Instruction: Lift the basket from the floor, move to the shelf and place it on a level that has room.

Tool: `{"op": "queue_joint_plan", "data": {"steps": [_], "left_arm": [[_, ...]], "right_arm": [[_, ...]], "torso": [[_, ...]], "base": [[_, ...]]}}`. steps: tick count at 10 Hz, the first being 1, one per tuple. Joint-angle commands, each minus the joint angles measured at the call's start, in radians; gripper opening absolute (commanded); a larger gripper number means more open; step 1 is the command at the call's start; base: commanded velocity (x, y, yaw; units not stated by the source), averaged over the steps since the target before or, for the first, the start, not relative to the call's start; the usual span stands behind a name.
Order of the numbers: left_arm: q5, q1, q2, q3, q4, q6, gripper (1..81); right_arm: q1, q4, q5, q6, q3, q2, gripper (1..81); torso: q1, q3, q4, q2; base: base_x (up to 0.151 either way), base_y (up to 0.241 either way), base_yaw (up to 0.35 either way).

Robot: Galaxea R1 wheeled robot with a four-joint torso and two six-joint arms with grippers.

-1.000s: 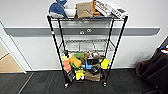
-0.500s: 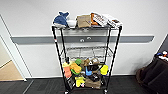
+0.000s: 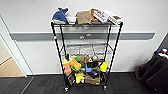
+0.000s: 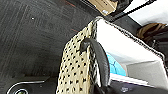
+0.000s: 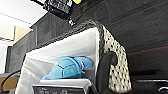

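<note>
Facing: shelf — crowded top and bottom tiers.
Middle level: bare wire grid.
Basket: blue plush toy inside.
Fingers: both grippers — cannot tell.

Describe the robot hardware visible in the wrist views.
Left plate: black and glossy, with a round fitting ringed in pale grey at its corner. Right plate: black too, edged by a thin pale line. I can make out no cables or markings.
</note>
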Motion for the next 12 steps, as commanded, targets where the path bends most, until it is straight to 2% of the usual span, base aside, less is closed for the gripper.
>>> {"op": "queue_joint_plan", "data": {"steps": [1,4,6,9,10,11,12], "left_arm": [[0.025,-0.103,-0.034,0.013,0.008,-0.006,1.0],[0.025,-0.103,-0.033,0.013,0.008,-0.004,1.0],[0.025,-0.103,-0.027,0.013,0.009,-0.004,1.0],[0.041,-0.099,-0.013,0.003,0.057,-0.004,1.0],[0.041,-0.096,-0.013,0.003,0.065,-0.004,1.0],[0.041,-0.093,-0.013,0.003,0.065,-0.004,1.0],[0.042,-0.088,-0.010,0.002,0.068,-0.004,1.0]], "right_arm": [[0.114,0.007,-0.023,0.001,0.022,-0.029,1.0],[0.113,0.007,-0.023,0.001,0.019,-0.028,1.0],[0.113,0.007,-0.023,0.001,0.018,-0.028,1.0],[0.107,0.007,-0.023,0.001,0.015,-0.026,1.0],[0.102,0.007,-0.023,-0.001,0.015,-0.026,1.0],[0.091,0.007,-0.023,0.001,0.015,-0.026,1.0],[0.081,0.007,-0.023,0.001,0.015,-0.026,1.0]], "torso": [[-0.022,0.000,0.000,0.084],[-0.008,-0.001,0.000,0.058],[-0.013,0.091,0.000,0.065],[-0.013,0.180,0.000,0.065],[-0.014,0.178,0.000,0.065],[-0.014,0.149,0.000,0.065],[-0.015,0.170,0.000,0.064]], "base": [[0.000,0.000,0.000],[0.000,0.000,0.000],[0.000,0.000,0.000],[0.000,0.000,0.000],[0.000,0.000,0.000],[0.000,0.000,0.000],[0.000,0.000,0.000]]}}
